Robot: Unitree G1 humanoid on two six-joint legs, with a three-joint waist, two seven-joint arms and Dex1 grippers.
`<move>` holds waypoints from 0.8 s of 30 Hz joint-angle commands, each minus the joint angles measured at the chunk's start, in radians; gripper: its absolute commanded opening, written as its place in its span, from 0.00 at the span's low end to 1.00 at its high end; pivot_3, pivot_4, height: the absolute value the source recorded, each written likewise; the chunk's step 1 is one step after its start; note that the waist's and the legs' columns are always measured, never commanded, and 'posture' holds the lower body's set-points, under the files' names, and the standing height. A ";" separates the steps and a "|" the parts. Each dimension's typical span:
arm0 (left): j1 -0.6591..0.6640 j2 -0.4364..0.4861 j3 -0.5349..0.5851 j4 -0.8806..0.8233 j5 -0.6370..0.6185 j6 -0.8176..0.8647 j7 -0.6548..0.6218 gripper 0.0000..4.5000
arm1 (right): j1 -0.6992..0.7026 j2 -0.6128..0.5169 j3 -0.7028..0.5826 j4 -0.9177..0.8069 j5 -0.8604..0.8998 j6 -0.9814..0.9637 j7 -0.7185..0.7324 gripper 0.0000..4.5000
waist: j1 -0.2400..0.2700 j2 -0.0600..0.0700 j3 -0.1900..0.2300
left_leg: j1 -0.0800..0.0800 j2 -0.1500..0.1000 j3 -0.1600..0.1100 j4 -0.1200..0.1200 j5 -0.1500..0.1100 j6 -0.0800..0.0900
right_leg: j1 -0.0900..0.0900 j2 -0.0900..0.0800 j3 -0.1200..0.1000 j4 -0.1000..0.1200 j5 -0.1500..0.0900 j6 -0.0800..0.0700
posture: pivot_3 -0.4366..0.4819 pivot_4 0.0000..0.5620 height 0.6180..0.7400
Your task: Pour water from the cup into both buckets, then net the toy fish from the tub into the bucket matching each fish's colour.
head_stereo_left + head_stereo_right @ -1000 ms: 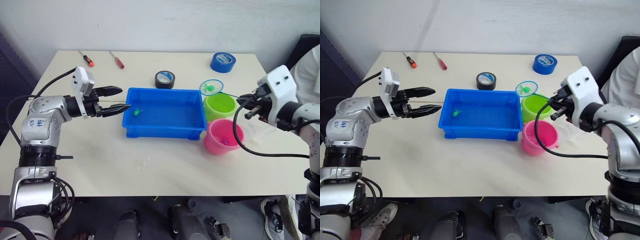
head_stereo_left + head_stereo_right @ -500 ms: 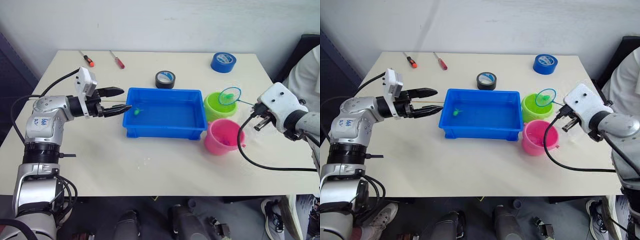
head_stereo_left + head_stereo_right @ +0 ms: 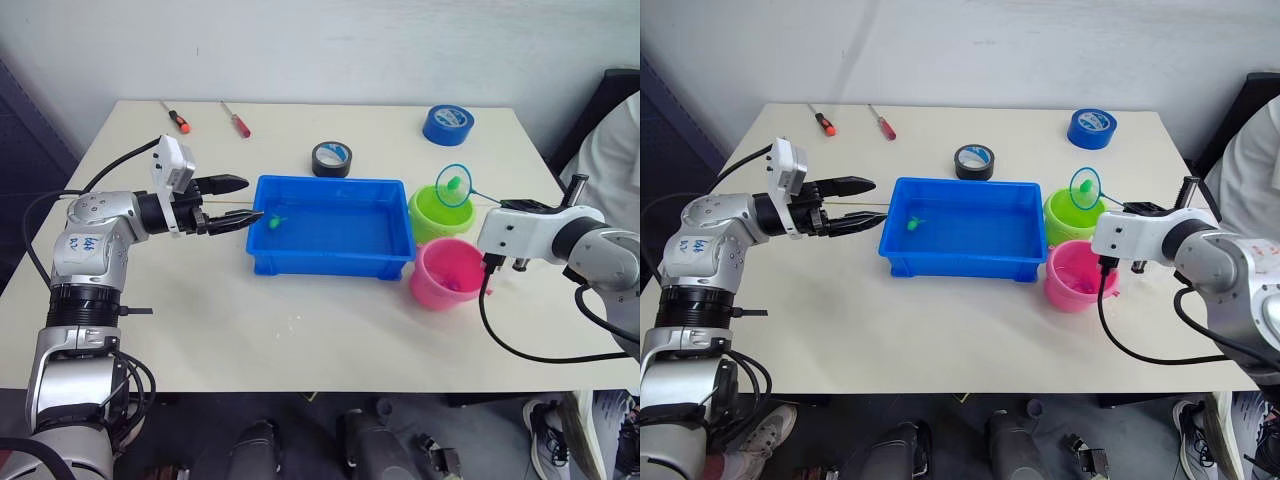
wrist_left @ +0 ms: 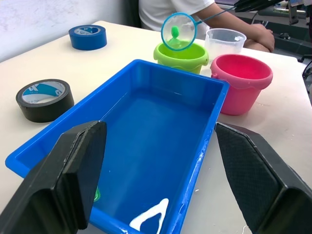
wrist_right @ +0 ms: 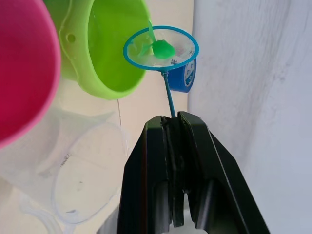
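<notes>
At the right of the frame, the right gripper (image 5: 171,122) is clenched on the thin blue handle of the net (image 3: 455,185). Its hoop is held above the green bucket (image 3: 436,212), and a green fish (image 5: 162,48) sits in the mesh. Just below the green bucket in the frame stands the pink bucket (image 3: 447,272), touching or almost touching it. Both buckets are just to the right of the blue tub (image 3: 331,226), which lies at the centre of the bench (image 3: 300,330) and holds water. One more green fish (image 3: 274,224) is in the tub near its left end. In the left wrist view the clear cup (image 4: 224,41) stands behind the buckets. At the left of the frame, the left gripper (image 3: 240,199) is released, its fingers spread apart, hanging just beside the left end of the tub. Toward the top of the frame lie a black tape roll (image 3: 330,158), a blue tape roll (image 3: 446,124) and two screwdrivers (image 3: 171,116).
</notes>
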 commanded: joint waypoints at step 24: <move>-0.011 -0.008 0.011 -0.028 -0.006 -0.013 -0.009 0.86 | 0.058 0.000 -0.039 -0.007 -0.408 -0.239 -0.009 0.00 | -0.001 0.000 0.000 | 0.000 0.000 0.000 0.001 0.000 -0.001 | 0.000 0.000 0.000 0.002 0.000 0.000 | 0.48 0.27 0.95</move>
